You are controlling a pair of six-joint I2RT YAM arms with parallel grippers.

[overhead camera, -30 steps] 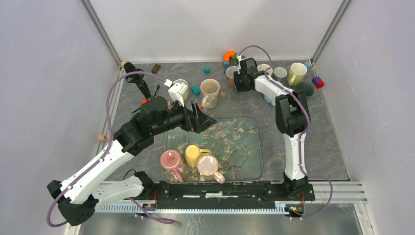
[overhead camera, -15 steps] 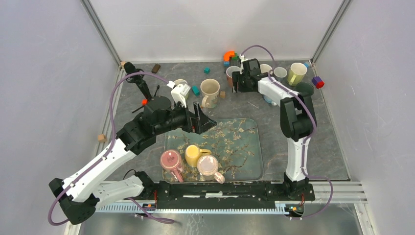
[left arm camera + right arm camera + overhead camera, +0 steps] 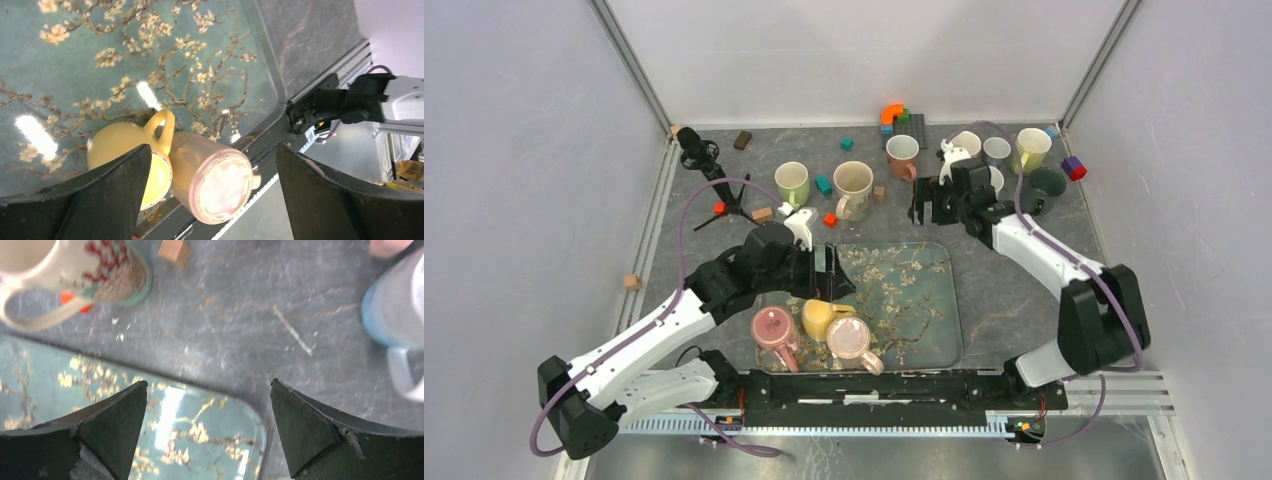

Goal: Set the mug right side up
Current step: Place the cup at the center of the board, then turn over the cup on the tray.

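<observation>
Three mugs crowd the near left of the blossom-patterned tray [image 3: 924,300]. A yellow mug [image 3: 822,318] [image 3: 120,150] stands upside down. A pink mug [image 3: 849,338] [image 3: 215,180] next to it shows its flat base upward, and another pink mug [image 3: 771,327] stands upside down at the left. My left gripper [image 3: 829,272] [image 3: 212,150] hangs open just above the yellow and pink mugs, holding nothing. My right gripper [image 3: 927,203] [image 3: 208,384] is open and empty over the tray's far right corner [image 3: 240,425]. A brownish-pink mug [image 3: 902,153] stands upright at the back.
Upright mugs line the back: a pale green mug [image 3: 792,183], a patterned beige mug [image 3: 853,187] [image 3: 75,270], white mugs [image 3: 965,143], a lime mug [image 3: 1030,150] and a blue-and-white mug [image 3: 400,315]. Small coloured blocks [image 3: 824,185] and a black tripod [image 3: 709,170] lie at the back left.
My right gripper opened, let go of the brownish-pink mug at the back and drew away toward the tray. My left arm came nearer and lower over the mugs on the tray.
</observation>
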